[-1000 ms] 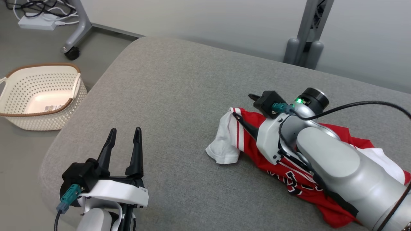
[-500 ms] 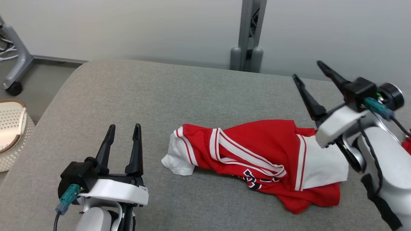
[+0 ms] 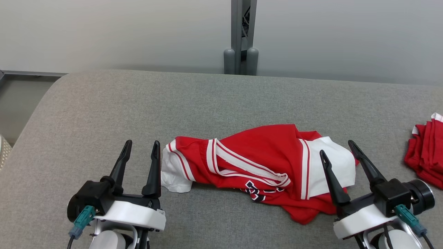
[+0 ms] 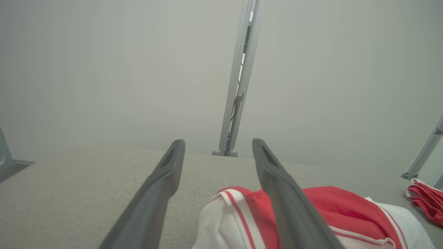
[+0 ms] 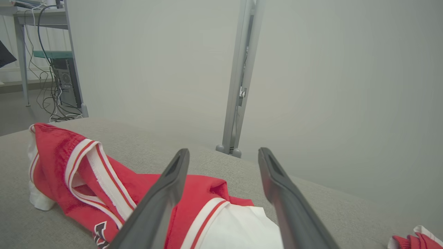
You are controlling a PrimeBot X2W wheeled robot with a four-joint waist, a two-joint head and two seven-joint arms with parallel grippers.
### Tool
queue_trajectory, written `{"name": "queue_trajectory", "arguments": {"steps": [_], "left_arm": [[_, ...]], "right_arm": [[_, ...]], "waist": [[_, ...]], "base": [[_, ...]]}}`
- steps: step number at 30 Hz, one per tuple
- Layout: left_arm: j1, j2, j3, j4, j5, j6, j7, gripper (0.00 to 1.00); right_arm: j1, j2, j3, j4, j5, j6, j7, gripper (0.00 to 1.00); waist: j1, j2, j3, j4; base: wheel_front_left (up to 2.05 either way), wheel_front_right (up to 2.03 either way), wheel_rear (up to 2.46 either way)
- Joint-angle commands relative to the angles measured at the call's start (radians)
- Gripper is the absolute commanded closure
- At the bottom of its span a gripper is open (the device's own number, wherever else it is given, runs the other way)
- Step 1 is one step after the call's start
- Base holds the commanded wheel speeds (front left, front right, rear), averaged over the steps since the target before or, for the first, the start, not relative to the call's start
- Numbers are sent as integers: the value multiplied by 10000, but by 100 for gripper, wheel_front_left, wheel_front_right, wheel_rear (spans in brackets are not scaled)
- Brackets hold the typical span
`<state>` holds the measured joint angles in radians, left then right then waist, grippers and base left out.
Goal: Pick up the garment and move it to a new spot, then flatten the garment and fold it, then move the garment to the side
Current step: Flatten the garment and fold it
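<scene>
Red and white athletic fabric, a crumpled garment [image 3: 263,166], lies in the middle of a grey woven padded surface [image 3: 207,103] with rounded corners. Its long axis runs left to right across the head view, square to the robot's front. A white sleeve forms the end on the robot's left, drooping in a soft rounded fold. A broad white panel edged with red and white stripes forms the end on the robot's right. The cloth is bunched and humped, not flat. A ribbed white band with red piping crosses the red body on a slant. Part of a black and white print shows at the near edge, folded in on itself.

The left gripper [image 3: 142,142] sits just left of the white sleeve, its two long dark tapered fingers spread apart with nothing between them. The right gripper [image 3: 336,146] is at the garment's right end, fingers likewise spread wide and empty. They overlap the white panel in the head view, and whether they touch it cannot be told.

A second bundle [image 3: 427,155] of red cloth lies well apart at the far right. Behind the surface, a grey metal post [image 3: 240,34] rises against a pale plain wall [image 3: 104,31].
</scene>
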<state>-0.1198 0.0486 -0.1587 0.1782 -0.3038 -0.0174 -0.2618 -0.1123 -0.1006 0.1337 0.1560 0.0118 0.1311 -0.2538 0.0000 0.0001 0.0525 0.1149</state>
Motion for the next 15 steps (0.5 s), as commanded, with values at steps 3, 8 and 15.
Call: {"name": "queue_trajectory", "arguments": {"steps": [3, 8, 15], "left_arm": [[83, 44, -64, -100, 5, 51, -40, 0], [-30, 44, -130, -56, 57, -26, -40, 0], [-150, 40, -147, 134, 111, -119, -40, 0]], "right_arm": [[202, 83, 152, -315, -65, -7, 181, 0], [276, -219, 735, -343, 130, -7, 686, 0], [-31, -822, 1528, 259, 521, -7, 1519, 0]], "waist": [[0, -1, 30, -12], [0, -1, 172, 110], [0, -1, 503, 384]], "base": [[0, 0, 0], [0, 0, 0], [0, 0, 0]]}}
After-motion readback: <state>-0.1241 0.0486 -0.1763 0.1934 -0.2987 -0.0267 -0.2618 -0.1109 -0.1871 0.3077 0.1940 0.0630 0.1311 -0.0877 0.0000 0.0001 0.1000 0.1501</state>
